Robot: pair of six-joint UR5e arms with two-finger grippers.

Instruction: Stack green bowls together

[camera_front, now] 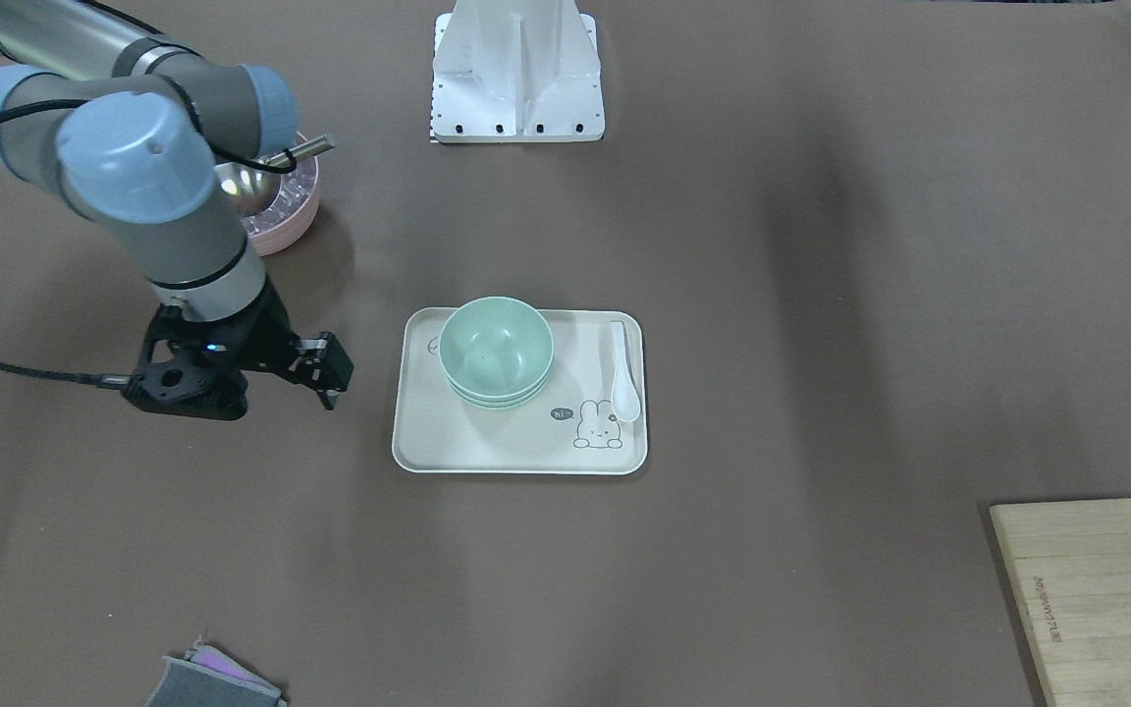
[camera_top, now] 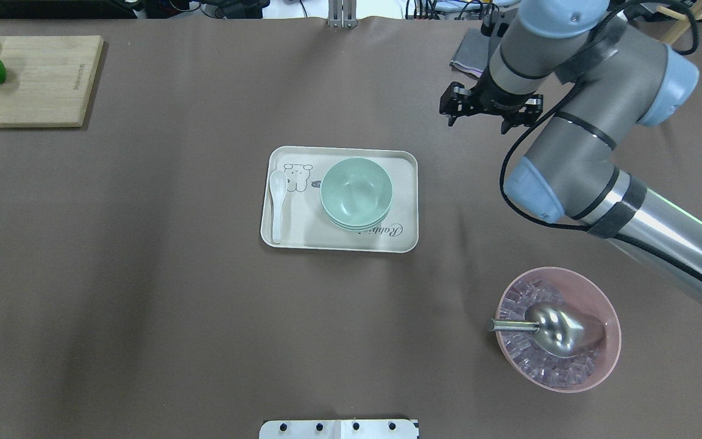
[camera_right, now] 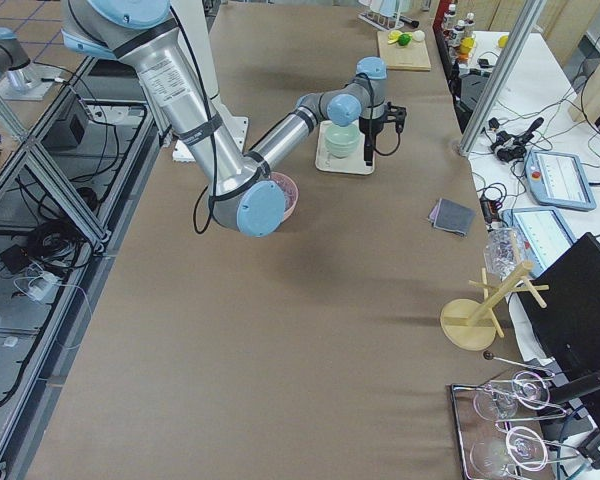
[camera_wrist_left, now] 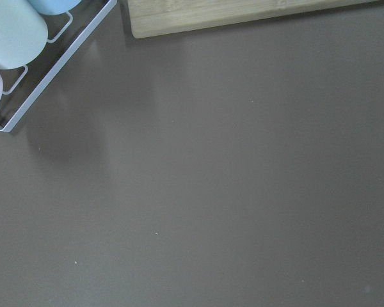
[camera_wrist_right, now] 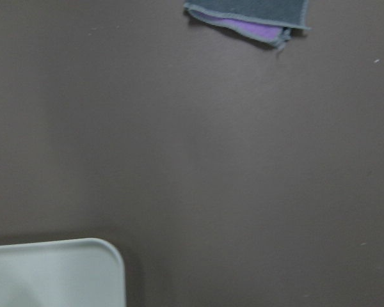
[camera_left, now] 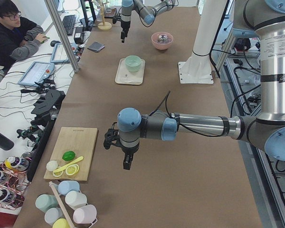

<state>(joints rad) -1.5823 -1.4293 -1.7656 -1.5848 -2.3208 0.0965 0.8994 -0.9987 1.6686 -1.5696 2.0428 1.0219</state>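
— Front-facing view?
— On the brown table, the green bowls sit nested, mouths up, on the tray, beside a white spoon.
— Overhead?
— The right gripper hangs spread and empty. The pink bowl holds clear cubes and a scoop.
— Left side?
— The left gripper is empty; whether it's open or closed can't be told.

The bowls sit nested on the tray's right half, with a spoon along its left edge. A larger bowl holding a scoop stands to the right of the tray, nearer the robot. A board lies far left of the tray.
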